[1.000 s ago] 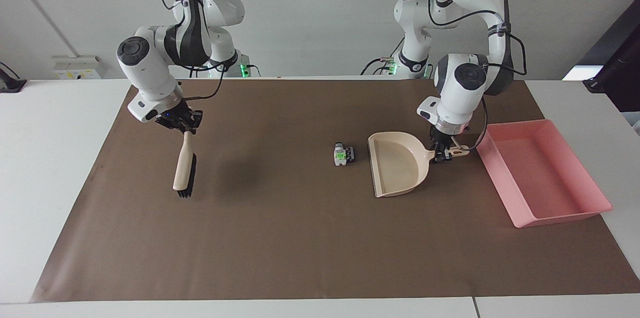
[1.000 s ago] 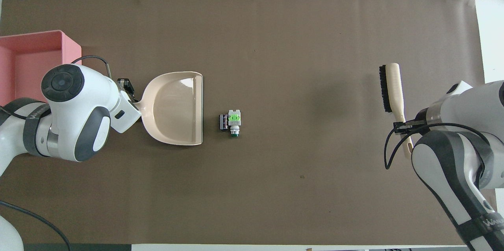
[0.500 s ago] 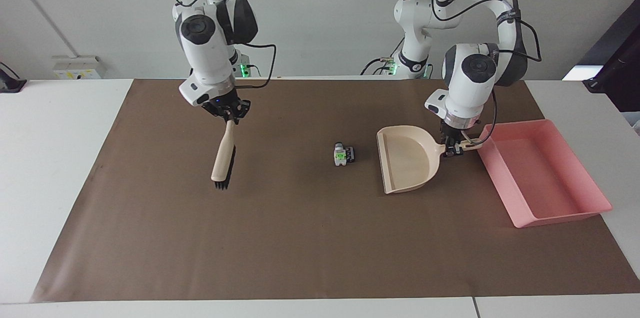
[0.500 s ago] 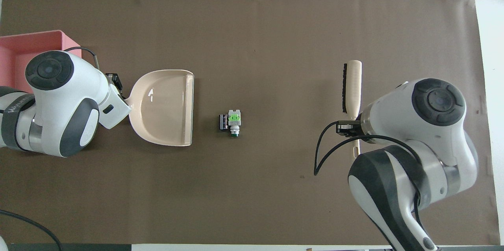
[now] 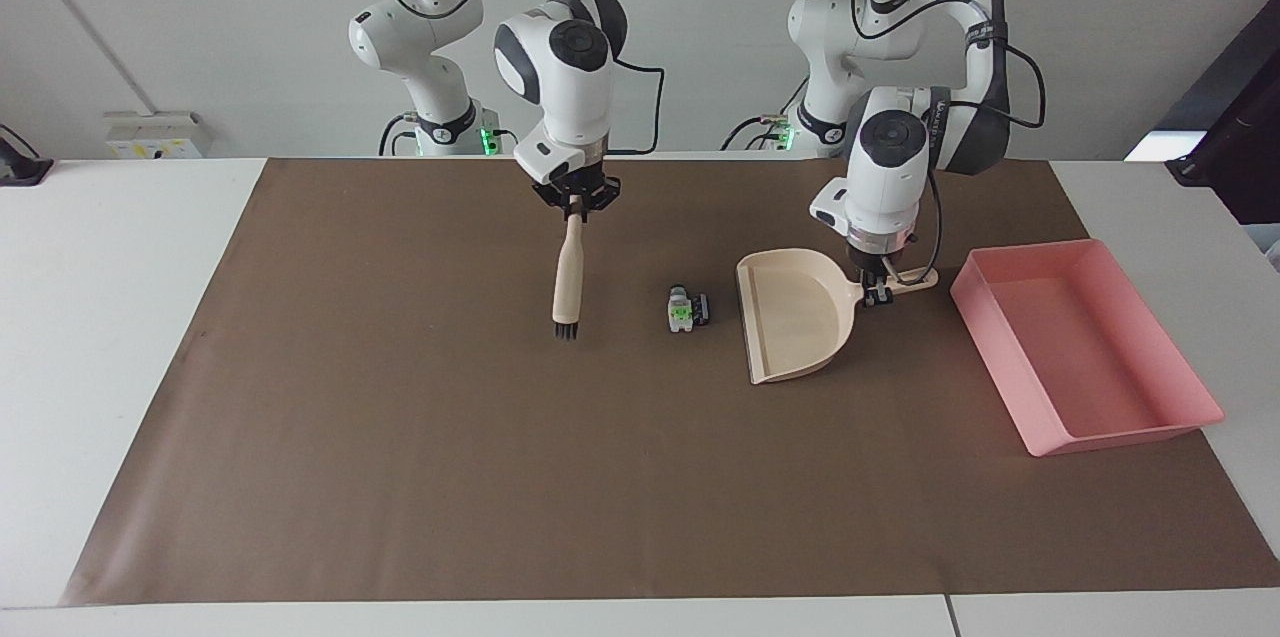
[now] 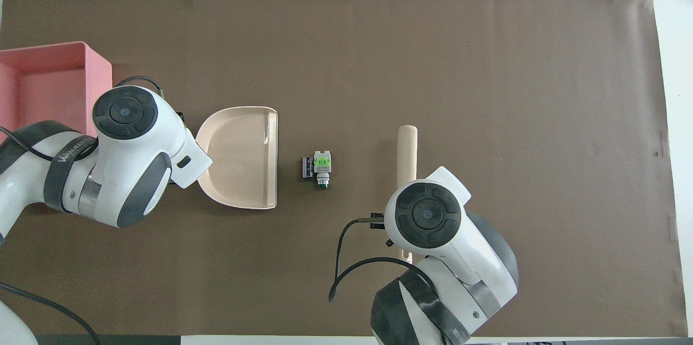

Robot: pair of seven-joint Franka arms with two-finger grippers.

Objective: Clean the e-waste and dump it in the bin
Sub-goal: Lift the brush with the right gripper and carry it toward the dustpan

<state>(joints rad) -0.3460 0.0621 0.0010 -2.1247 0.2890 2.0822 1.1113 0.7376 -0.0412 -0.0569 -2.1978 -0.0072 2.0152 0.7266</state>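
The e-waste lies mid-mat: a white-grey scrap with a green spot point(image 5: 680, 309) point(image 6: 322, 163) touching a small black part point(image 5: 701, 308) point(image 6: 307, 167). My left gripper point(image 5: 878, 290) is shut on the handle of the beige dustpan point(image 5: 795, 317) point(image 6: 243, 158). The pan sits low on the mat beside the scraps, toward the left arm's end, with its mouth facing them. My right gripper point(image 5: 575, 202) is shut on a wooden brush point(image 5: 568, 267) point(image 6: 407, 150) that hangs bristles down over the mat, beside the scraps toward the right arm's end. The pink bin point(image 5: 995, 357) point(image 6: 99, 71) stands beside the dustpan's handle.
A brown mat point(image 5: 500, 477) covers most of the white table point(image 5: 110, 317). In the overhead view both arms' wrists hide their grippers.
My right arm has carried the brush from the right arm's end of the mat to close beside the scraps. My left gripper shifted the dustpan away, then back toward the scraps.
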